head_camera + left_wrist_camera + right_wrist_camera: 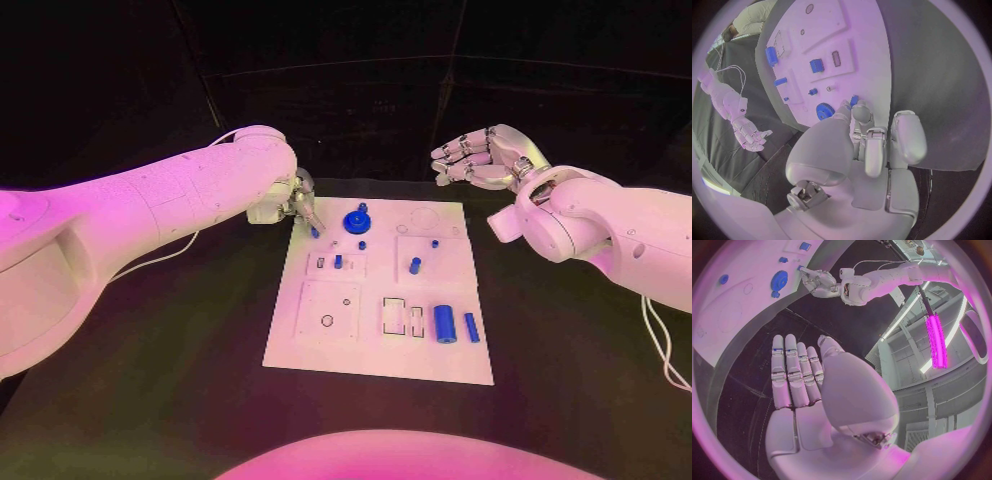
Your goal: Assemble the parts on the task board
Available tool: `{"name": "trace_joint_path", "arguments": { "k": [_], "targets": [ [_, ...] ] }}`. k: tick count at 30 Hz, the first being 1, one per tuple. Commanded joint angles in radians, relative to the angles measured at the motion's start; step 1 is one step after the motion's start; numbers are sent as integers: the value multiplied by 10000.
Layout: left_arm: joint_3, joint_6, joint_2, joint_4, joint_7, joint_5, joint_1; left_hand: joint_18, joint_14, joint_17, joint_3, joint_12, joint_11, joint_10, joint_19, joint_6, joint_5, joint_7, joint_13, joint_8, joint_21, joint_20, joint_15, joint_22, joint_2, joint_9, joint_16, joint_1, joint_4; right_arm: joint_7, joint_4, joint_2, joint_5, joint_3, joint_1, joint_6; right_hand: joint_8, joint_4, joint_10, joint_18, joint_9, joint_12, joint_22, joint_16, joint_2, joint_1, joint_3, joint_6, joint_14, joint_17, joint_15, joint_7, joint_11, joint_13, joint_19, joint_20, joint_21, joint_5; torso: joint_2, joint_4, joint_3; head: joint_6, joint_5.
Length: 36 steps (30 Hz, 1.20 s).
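Over the task board in the head view, you see the white plate lying in the middle of the black worktop. Your left hand sits at the board's far left corner, its fingertips on a small blue part at the board's edge. A blue gear-like part stands just beside it on the board. Two blue cylinders lie side by side near the board's near right corner, and small blue pegs stand nearer its middle. Your right hand hovers off the board's far right corner, above the worktop, fingers curled inward and holding nothing.

From the left wrist view, you get what the head view hides: the left hand is closing its fingertips on the small blue part, right beside the blue gear-like part on the board.

From the right wrist view, the right hand shows its fingers held together and nearly straight, empty, with the board well apart from it and the left hand at the board's edge. Dark drapes close the room behind the worktop.
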Motion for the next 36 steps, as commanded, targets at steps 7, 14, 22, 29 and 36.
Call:
{"name": "trace_joint_path", "arguments": {
  "k": [7,14,22,29,36],
  "targets": [
    [-1,-72,-138,78,345,439,12,-189,1022,2635,1045,-162,-38,132,-13,-52,3,-19,-127,161,-20,-55,-21,8,66,132,62,350,-632,73,-18,18,26,7,20,96,29,10,46,28,-12,-35,-15,-38,-20,-62,52,-7,5,-13,35,113,35,-17,87,12,-45,27,-3,1,5,-34,15],
    [1,-531,-482,505,377,927,20,-186,1022,2635,1654,-223,-35,214,-13,-80,-2,-16,-206,243,-41,-45,-15,21,-124,219,62,61,-860,66,-49,3,26,7,20,115,28,19,48,28,-12,-39,-21,-44,-25,-83,65,-9,8,-17,39,120,40,-22,92,14,-57,39,-35,62,18,-25,-35],
    [3,-1419,-1306,1675,134,2276,90,-177,1004,2563,2477,-346,-53,290,-11,-77,-2,-38,-378,360,-89,-49,-27,22,-409,328,19,-466,-1059,68,-127,-26,26,6,20,142,30,93,52,26,-12,-41,-43,-60,-54,-231,67,-19,21,-28,53,132,55,-27,112,31,-105,16,-68,118,26,-3,-35],
    [-18,-2722,-2189,3196,53,2506,89,-171,1001,2547,3370,-406,-61,372,4,-102,-7,-34,-466,465,-125,-64,-37,29,-707,426,10,-834,-1305,59,-178,-66,26,6,20,142,31,101,52,26,-12,-41,-46,-63,-59,-248,67,-20,22,-30,55,132,55,-27,115,33,-112,17,-57,132,28,10,-7],
    [-80,-3861,-2781,4332,29,1647,-39,-183,1007,2573,4042,-384,-77,472,44,-97,-8,-61,-471,570,-86,-74,-50,93,-959,510,26,-1128,-1450,57,-200,-72,26,5,20,152,31,109,52,26,-12,-40,-49,-66,-64,-266,66,-21,22,-31,56,133,56,-27,117,35,-119,16,-66,179,34,-3,25]
  ]
}}
